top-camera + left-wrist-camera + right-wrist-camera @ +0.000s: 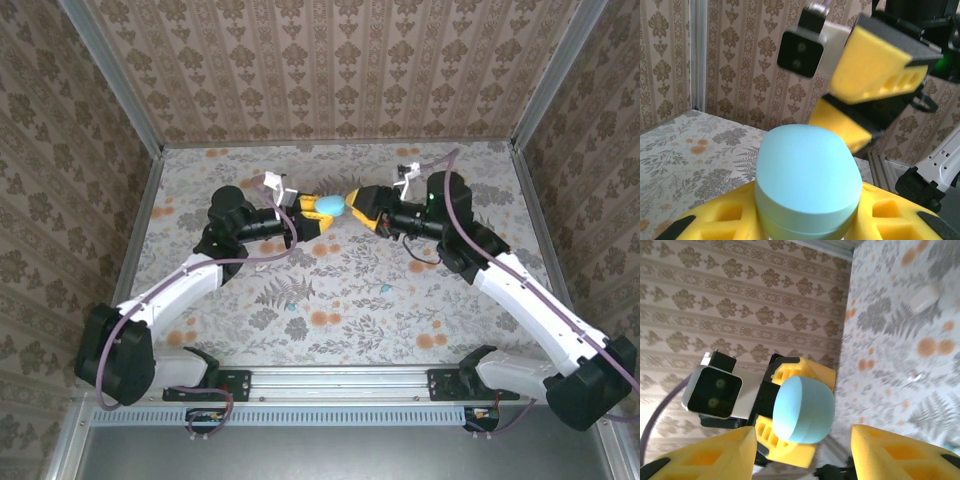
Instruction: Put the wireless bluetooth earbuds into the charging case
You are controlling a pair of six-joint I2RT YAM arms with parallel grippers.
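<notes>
We see L gripper (312,212) clamped on teal charging case (328,205) raised over far-centre table (450,300), R gripper (358,208) fingers apart just right of it, tiny teal bud (291,307) nearer; prob light, rigid, slick, so pinch flat sides.

My left gripper (320,211) clamps the closed teal charging case (330,205) at far centre; a tiny teal earbud (293,307) lies nearer.

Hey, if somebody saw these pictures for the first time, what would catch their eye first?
The two arms meet tip to tip over the middle of the flowered table. The left gripper clamps a pale blue pebble-shaped case, and the right gripper faces it with its jaws apart. Next comes a small white case, lying alone on the table.
</notes>
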